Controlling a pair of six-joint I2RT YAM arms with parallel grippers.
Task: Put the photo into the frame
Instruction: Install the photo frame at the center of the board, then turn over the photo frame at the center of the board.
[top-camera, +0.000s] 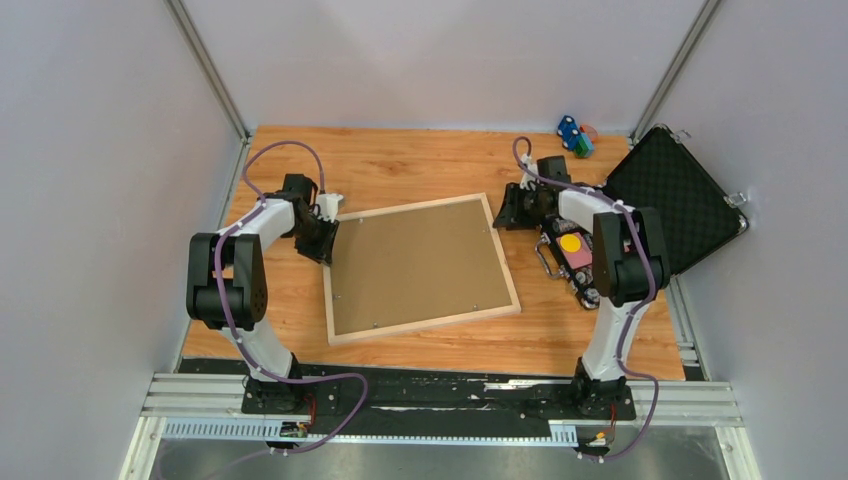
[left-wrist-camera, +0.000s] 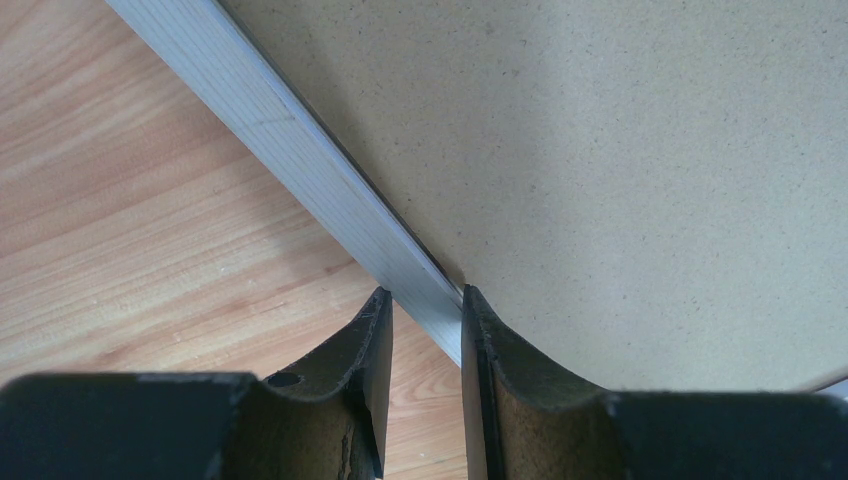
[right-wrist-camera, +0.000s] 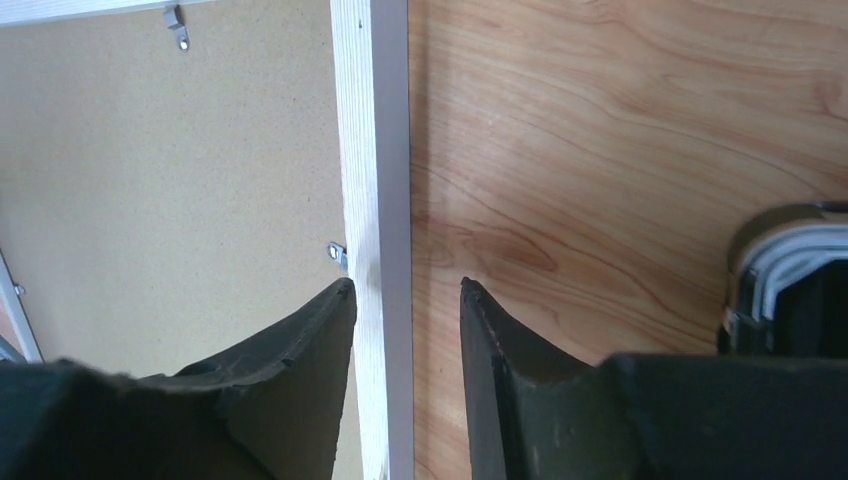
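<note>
The frame (top-camera: 425, 326) of pale wood lies back side up in the middle of the table, with the plain brown backing board (top-camera: 415, 262) filling it. The photo is hidden. My left gripper (top-camera: 325, 235) is at the frame's left edge near the far corner. In the left wrist view its jaws (left-wrist-camera: 423, 297) are slightly open astride the frame rail (left-wrist-camera: 290, 160). My right gripper (top-camera: 503, 210) is at the frame's far right corner. In the right wrist view it (right-wrist-camera: 405, 285) is open astride the rail (right-wrist-camera: 370, 150), with a gap on the outer side.
An open black case (top-camera: 675, 200) lies at the right edge, with a tray of small items and a yellow disc (top-camera: 570, 243) beside the right arm. Small coloured toys (top-camera: 574, 135) sit at the back. Metal clips (right-wrist-camera: 178, 25) stick up from the frame's back.
</note>
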